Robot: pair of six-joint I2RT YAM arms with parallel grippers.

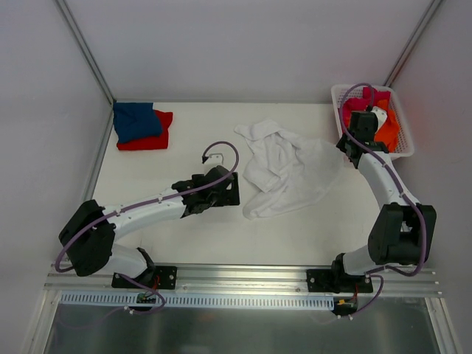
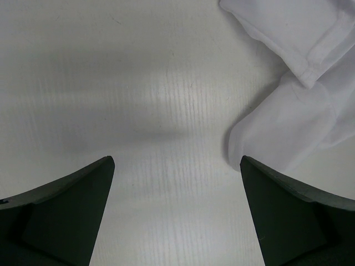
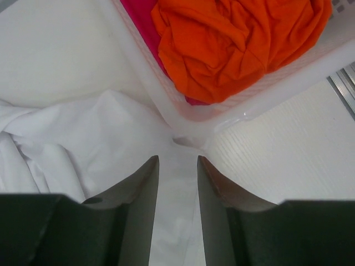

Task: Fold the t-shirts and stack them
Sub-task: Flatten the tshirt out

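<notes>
Right fingers astride white t-shirt edge, beside basket

A robotics lab: white table walled by blank panels, aluminium rail.

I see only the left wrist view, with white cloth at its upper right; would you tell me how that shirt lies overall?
Observer: The white t-shirt lies crumpled and unfolded in the middle of the table, just right of the left gripper.
Operator: Thank you; where is the right arm?
Observer: The right gripper hangs by a corner of the basket, fingers parted, over the white shirt's edge.
Operator: Are any shirts folded already?
Observer: Yes, a blue t-shirt lies folded on a red t-shirt at the table's far-left corner.
</notes>
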